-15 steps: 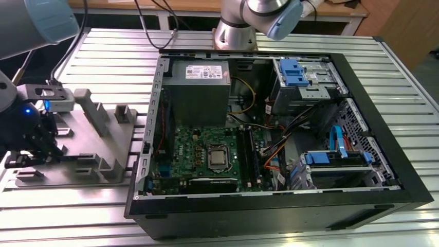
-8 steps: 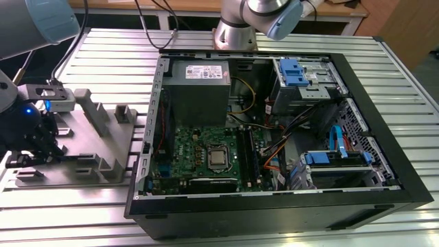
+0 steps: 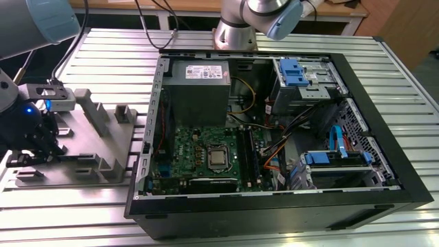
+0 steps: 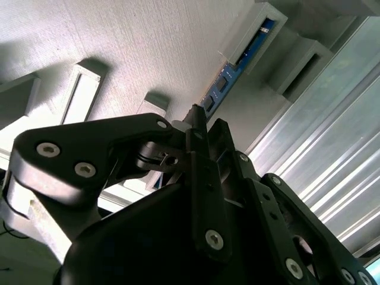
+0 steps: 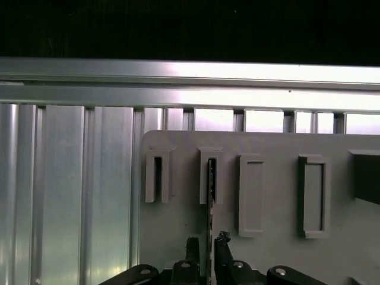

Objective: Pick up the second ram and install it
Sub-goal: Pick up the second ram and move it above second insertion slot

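Note:
The second ram [image 5: 210, 178] stands on edge in a narrow slot of the grey holder plate [image 5: 273, 249], seen edge-on as a thin dark strip. In the second wrist view its blue face [image 4: 237, 65] runs along the slot. My gripper [image 5: 207, 242] sits down over it, one black finger on each side, part open around the board, which still rests in the slot. In the exterior view the gripper [image 3: 31, 152] hangs over the holder plate [image 3: 89, 154] at the exterior view's left, well apart from the green motherboard [image 3: 205, 149].
The open black computer case [image 3: 274, 206] lies on the ribbed metal table [image 3: 103, 51], with a power supply [image 3: 199, 77], cables and blue drive bays [image 3: 336, 159] inside. The holder plate carries several raised slots and posts [image 3: 92, 110] close to my gripper.

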Robot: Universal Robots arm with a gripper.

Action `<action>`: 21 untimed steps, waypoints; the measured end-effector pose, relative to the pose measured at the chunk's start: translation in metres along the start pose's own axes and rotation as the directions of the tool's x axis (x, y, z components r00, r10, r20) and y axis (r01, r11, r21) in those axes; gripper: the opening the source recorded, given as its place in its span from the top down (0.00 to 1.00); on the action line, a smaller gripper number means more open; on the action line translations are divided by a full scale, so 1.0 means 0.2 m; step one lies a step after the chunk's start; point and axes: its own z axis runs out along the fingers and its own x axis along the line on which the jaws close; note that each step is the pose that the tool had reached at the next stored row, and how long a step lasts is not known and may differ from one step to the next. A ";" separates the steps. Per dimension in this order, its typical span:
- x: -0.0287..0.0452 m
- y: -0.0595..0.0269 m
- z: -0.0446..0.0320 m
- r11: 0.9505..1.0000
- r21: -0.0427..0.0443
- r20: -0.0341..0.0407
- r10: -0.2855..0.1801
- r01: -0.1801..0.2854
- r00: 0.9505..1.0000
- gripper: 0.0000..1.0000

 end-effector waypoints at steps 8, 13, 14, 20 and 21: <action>0.000 0.000 0.001 1.000 0.000 0.000 0.000 0.000 1.000 0.84; 0.000 0.000 0.001 1.000 0.000 0.000 0.000 0.000 1.000 0.84; 0.000 0.000 0.001 1.000 0.000 0.000 0.000 0.000 1.000 0.85; 0.000 0.000 0.001 1.000 0.000 0.000 0.000 0.000 1.000 0.89; 0.000 0.000 0.002 1.000 0.000 0.000 0.000 0.000 1.000 0.89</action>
